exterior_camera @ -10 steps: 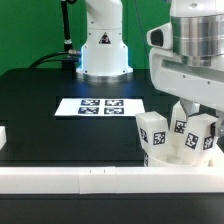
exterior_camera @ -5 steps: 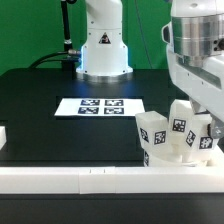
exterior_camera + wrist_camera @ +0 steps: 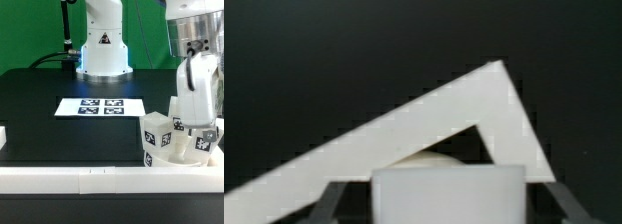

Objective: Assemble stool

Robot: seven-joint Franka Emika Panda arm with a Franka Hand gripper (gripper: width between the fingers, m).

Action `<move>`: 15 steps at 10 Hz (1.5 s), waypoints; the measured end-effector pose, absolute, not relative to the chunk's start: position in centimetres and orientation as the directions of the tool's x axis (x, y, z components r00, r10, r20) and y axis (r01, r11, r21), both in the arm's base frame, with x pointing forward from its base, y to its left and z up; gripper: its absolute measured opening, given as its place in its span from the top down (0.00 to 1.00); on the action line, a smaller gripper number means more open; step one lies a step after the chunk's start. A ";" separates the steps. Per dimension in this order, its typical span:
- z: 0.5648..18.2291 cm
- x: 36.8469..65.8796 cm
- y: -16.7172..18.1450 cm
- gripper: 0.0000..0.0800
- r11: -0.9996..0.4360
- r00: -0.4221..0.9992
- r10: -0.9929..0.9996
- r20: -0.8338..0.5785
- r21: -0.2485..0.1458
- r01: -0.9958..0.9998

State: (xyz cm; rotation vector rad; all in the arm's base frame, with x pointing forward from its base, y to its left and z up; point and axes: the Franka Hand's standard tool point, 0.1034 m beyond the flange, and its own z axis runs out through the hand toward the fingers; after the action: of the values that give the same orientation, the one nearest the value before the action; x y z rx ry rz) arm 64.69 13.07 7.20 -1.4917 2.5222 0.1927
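At the exterior view's right front, the stool's white parts stand together by the front rail. Two tagged block legs stand upright on the round seat (image 3: pixel 178 152). My gripper (image 3: pixel 192 118) comes down from above and is shut on another white leg (image 3: pixel 186 108), held over the seat. In the wrist view this leg (image 3: pixel 445 196) fills the space between my two dark fingers (image 3: pixel 331 200). A rounded white part (image 3: pixel 432 157) peeks out just beyond it. The seat's top is mostly hidden by the legs and my hand.
The marker board (image 3: pixel 100 106) lies flat mid-table. A long white rail (image 3: pixel 90 178) runs along the front edge, and two rails meet at a corner (image 3: pixel 491 85) in the wrist view. The arm's white base (image 3: pixel 103 45) stands at the back. A white block end (image 3: pixel 3 135) sits at the left.
My hand has turned about its own axis over the seat, still gripping the leg. It now shows its narrow side. The parts below have barely shifted.
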 end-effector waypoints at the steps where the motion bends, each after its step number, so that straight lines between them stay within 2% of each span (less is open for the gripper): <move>1: 7.2 64.7 13.1 0.58 0.495 -0.482 -0.841 -0.246 0.012 -0.869; 3: 7.2 64.7 13.0 0.58 0.512 -0.499 -0.829 -0.251 0.016 -0.859; 5: 7.3 64.8 12.8 0.58 0.597 -0.580 -0.767 -0.274 0.026 -0.802; 6: 7.3 64.8 12.9 0.58 0.617 -0.596 -0.752 -0.280 0.018 -0.787; 9: 7.2 65.0 13.1 0.58 0.689 -0.639 -0.698 -0.325 -0.061 -0.722; 14: 7.2 65.0 13.2 0.58 0.666 -0.609 -0.722 -0.328 -0.093 -0.740; 15: 7.2 65.0 13.1 0.35 0.665 -0.607 -0.724 -0.328 -0.094 -0.741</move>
State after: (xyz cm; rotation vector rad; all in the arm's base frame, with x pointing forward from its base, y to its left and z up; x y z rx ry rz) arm 65.00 13.15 7.20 -1.1606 2.5443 0.0731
